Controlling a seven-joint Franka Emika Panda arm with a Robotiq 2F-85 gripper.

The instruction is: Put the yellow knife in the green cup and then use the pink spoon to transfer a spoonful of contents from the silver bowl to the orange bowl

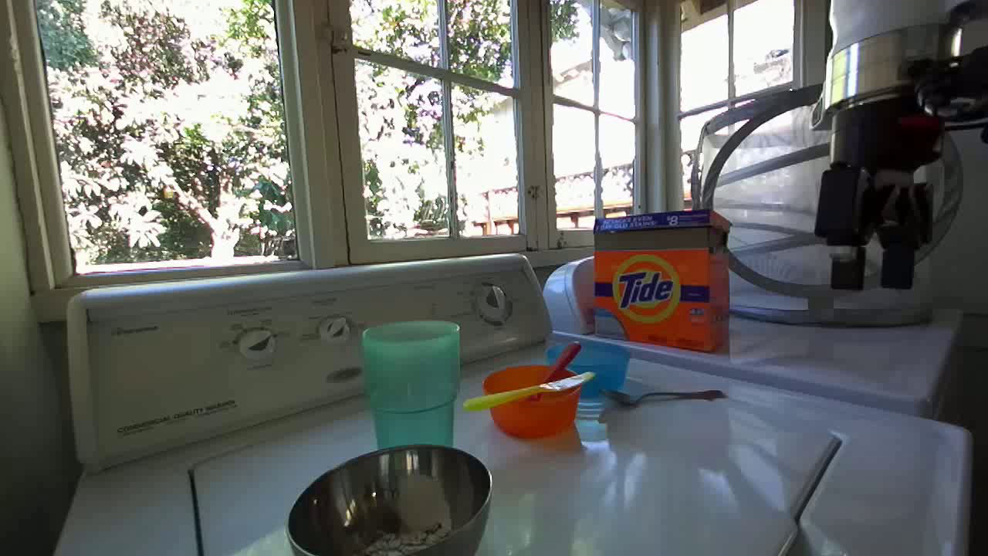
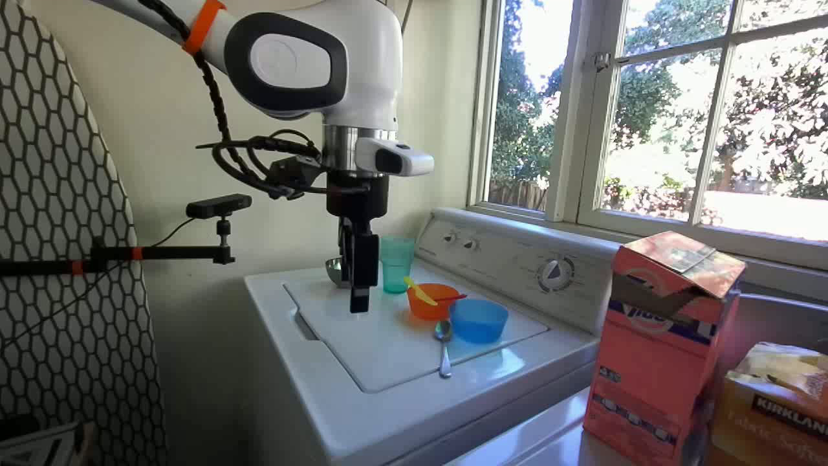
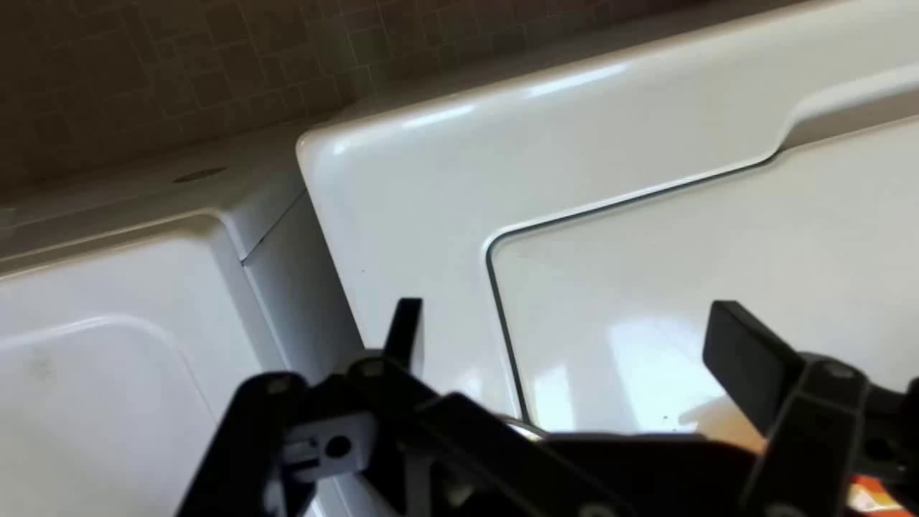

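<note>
The yellow knife (image 1: 502, 398) lies across the orange bowl (image 1: 532, 418) — its handle juts past one side of the rim, its blade end past the other. The pink spoon (image 1: 562, 363) sits in that same orange bowl, its handle poking out above the rim. In both exterior views the green cup (image 1: 411, 374) stands upright to the left of the orange bowl, near it, and the silver bowl (image 1: 343, 494) is farther off from the orange bowl on that same side, with pale, loose contents (image 1: 409, 543) inside. To the right of the orange bowl is the blue bowl (image 2: 479, 323), close beside it; whether the two touch I cannot tell. A metal spoon (image 2: 444, 353) lies on the washer (image 2: 388, 362) near the orange bowl, and the Tide box (image 1: 660, 297) stands well to the right of the orange bowl in both exterior views. The claw (image 1: 872, 272) hangs in the air, higher than the orange bowl and well apart from it, pointing down — its fingers (image 3: 750, 352) are spread wide with a bare gap between them, and it has hold of nothing.
</note>
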